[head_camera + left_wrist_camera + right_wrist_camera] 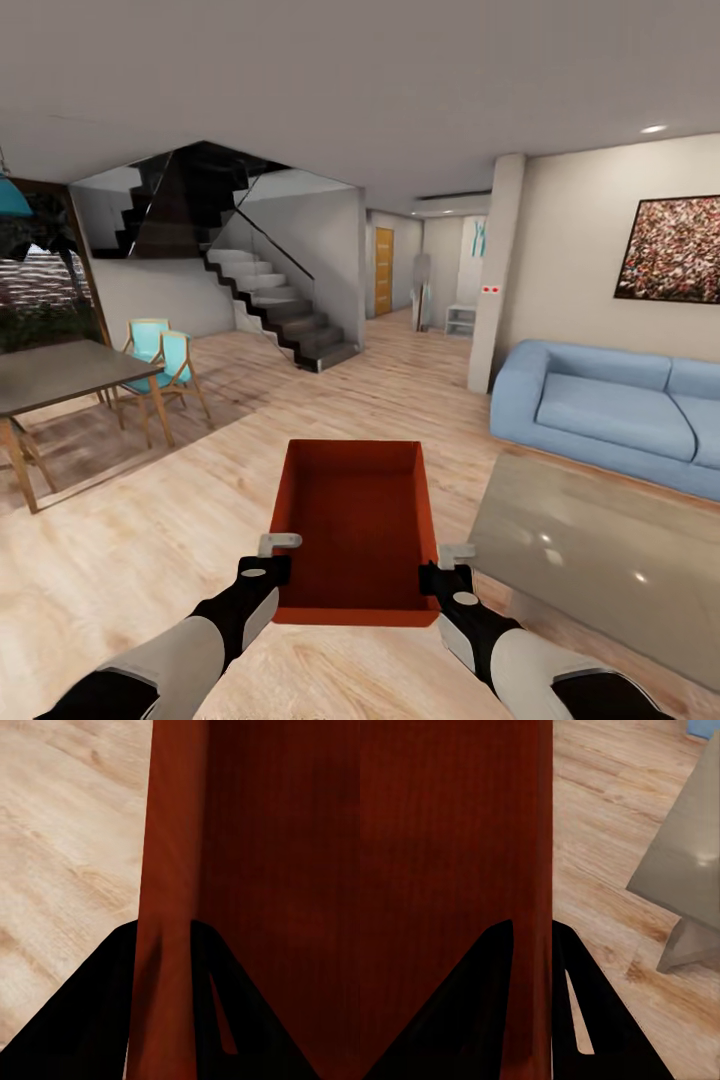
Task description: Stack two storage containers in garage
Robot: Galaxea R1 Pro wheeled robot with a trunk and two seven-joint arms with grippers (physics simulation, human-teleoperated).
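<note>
Both arms out front, and the orange-red storage container hangs between them at 6 o'clock, above the wood-plank floor. Left gripper pinches the left wall, one finger on each side; right gripper pinches the right wall likewise. The glass coffee table edge sits close at 4 o'clock, blue sofa at 2. Open planks run to 12, toward the stairs; dining table at 9.

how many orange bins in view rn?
1. The orange bin is held off the wood floor between the left gripper and right gripper, each clamped on a side wall. The second bin may be out of frame.
</note>
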